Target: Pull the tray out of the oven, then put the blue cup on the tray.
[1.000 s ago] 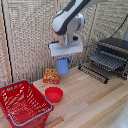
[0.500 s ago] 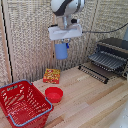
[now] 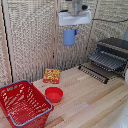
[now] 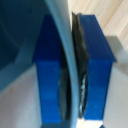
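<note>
Wicker screens back your wooden table (image 3: 95, 102), and high above it your gripper (image 3: 70, 28) is clamped on the cup's (image 3: 69, 37) rim, with the oven (image 3: 113, 53) and its pulled-out tray (image 3: 106, 60) lower, toward the exterior view's right.

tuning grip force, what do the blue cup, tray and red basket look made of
Blue cup, held in the tool: likely plastic, with a smooth, even light blue.
Tray: apparently dark metal wire, thin parallel bars.
Red basket: probably moulded plastic, with lattice walls and a bluish rim.
</note>
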